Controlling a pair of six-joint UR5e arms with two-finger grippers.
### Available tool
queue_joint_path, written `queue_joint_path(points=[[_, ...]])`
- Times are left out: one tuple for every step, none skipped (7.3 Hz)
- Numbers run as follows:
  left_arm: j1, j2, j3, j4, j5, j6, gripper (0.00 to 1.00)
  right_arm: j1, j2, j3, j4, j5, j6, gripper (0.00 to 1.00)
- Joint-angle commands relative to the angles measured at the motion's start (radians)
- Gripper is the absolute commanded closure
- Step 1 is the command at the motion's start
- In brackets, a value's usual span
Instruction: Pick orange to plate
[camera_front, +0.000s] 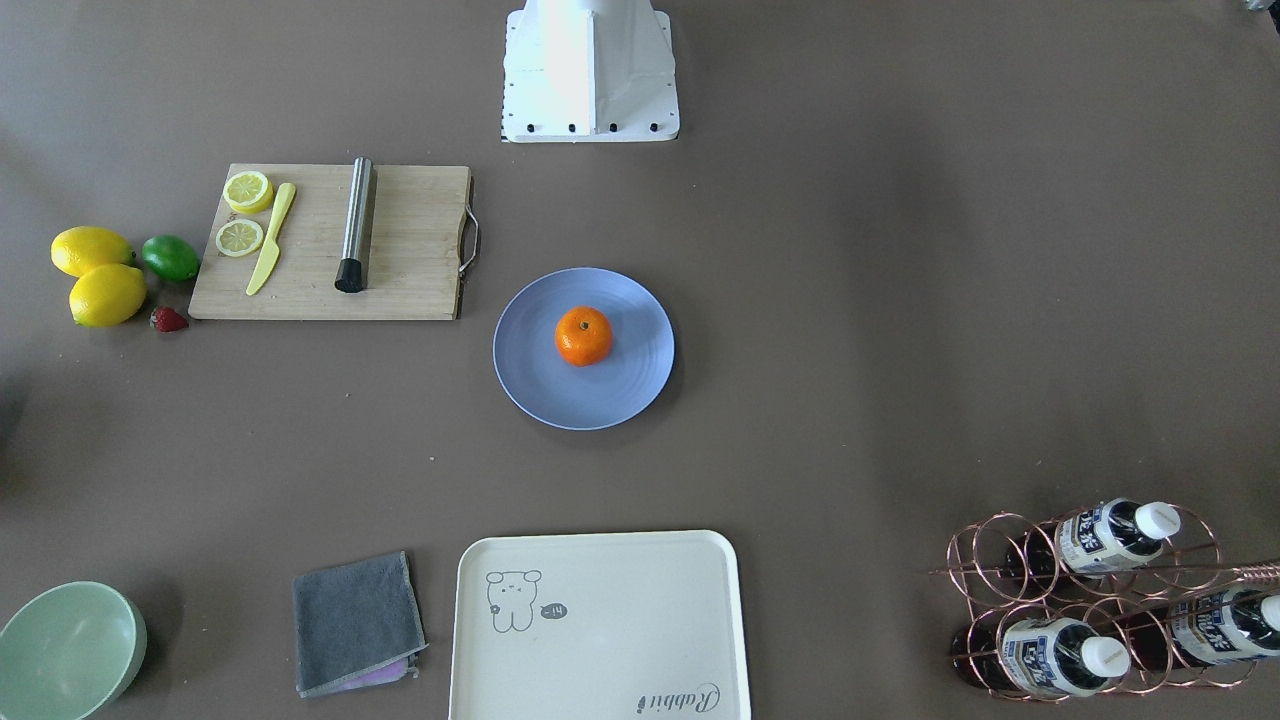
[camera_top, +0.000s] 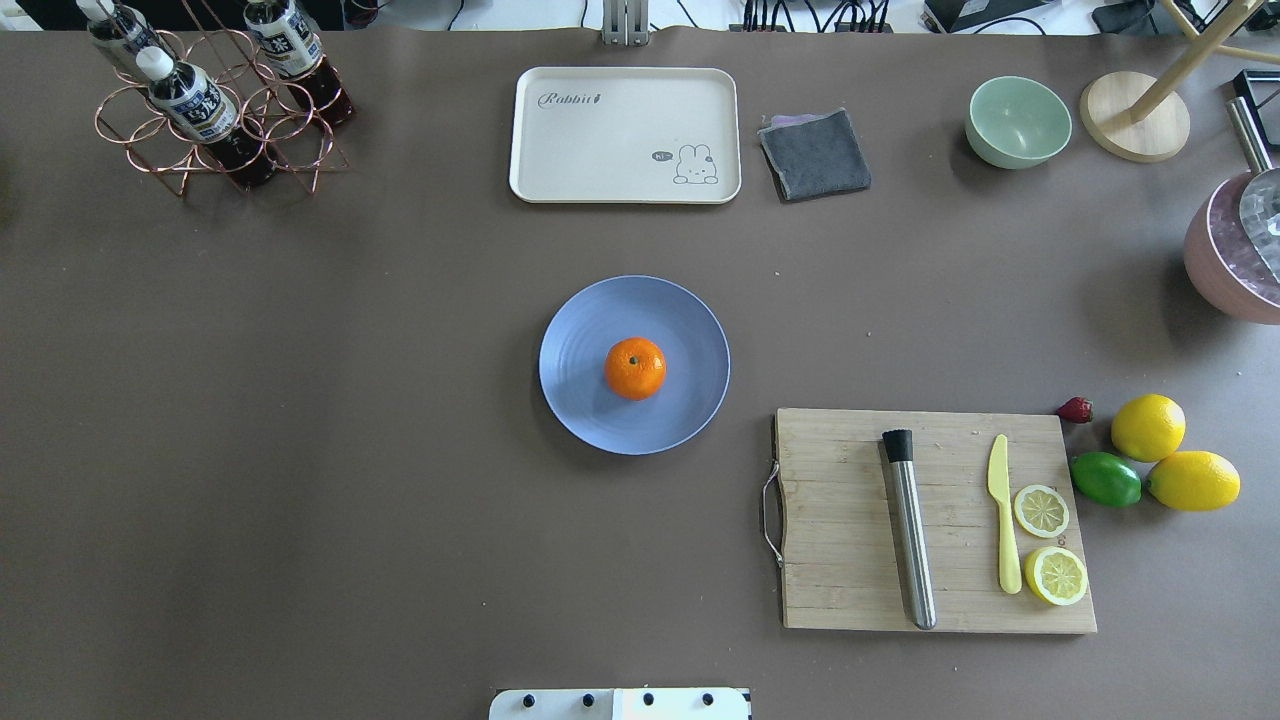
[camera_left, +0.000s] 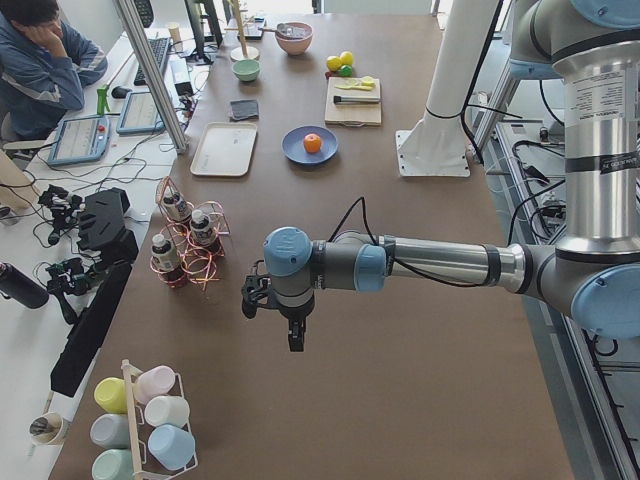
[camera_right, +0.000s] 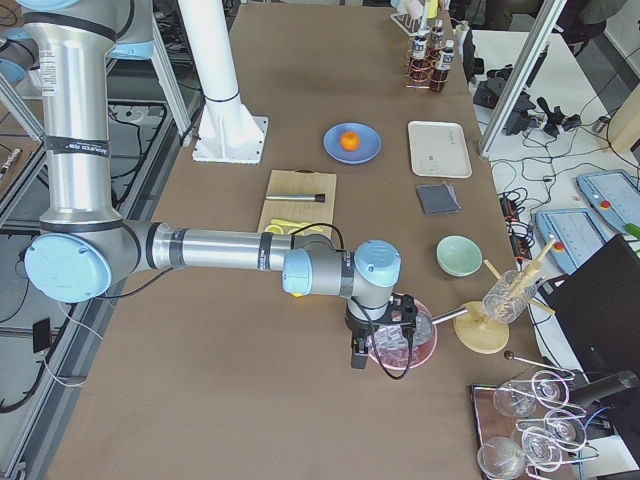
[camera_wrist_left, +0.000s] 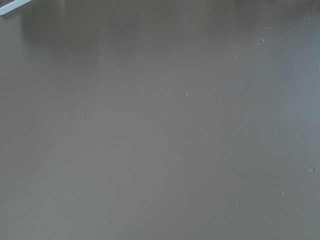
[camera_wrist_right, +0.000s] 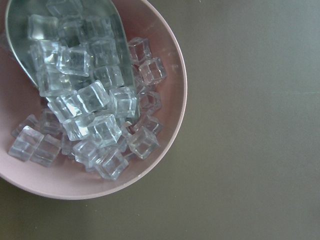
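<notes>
The orange rests upright in the middle of the light-blue plate, stem dimple up; the pair also shows far off as orange on plate. Neither gripper is near it. My left gripper hangs over bare table at the table's left end, seen only from the side, so I cannot tell its state. My right gripper hangs beside a pink bowl at the right end, state likewise unclear.
A cutting board carries a steel muddler, a yellow knife and lemon slices; two lemons, a lime and a strawberry lie beside it. A cream tray, grey cloth, green bowl, bottle rack and pink ice bowl stand around.
</notes>
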Motion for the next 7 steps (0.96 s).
queue_joint_path(points=[[-0.002,0.001,0.001,-0.001,-0.001,0.0,0.02,0.0,0.0,0.004,0.0,0.0,0.0,0.0],[0.0,0.0,-0.004,-0.001,0.002,0.0,0.02,0.0,0.0,0.004,0.0,0.0,0.0,0.0],[0.0,0.0,-0.004,-0.003,0.002,0.001,0.02,-0.001,0.002,0.008,0.0,0.002,0.0,0.0],[0.0,0.0,-0.004,-0.003,0.002,0.001,0.02,0.0,0.002,0.008,0.0,0.006,-0.002,0.0],[0.0,0.0,-0.002,-0.003,0.002,0.001,0.02,-0.001,0.002,0.008,0.0,0.008,-0.002,0.0],[0.0,-0.002,-0.001,-0.003,0.002,0.001,0.02,-0.001,0.002,0.008,0.0,0.009,-0.002,0.0],[0.0,-0.002,-0.002,-0.003,0.002,0.001,0.02,0.0,0.003,0.009,0.0,0.009,-0.002,0.0]])
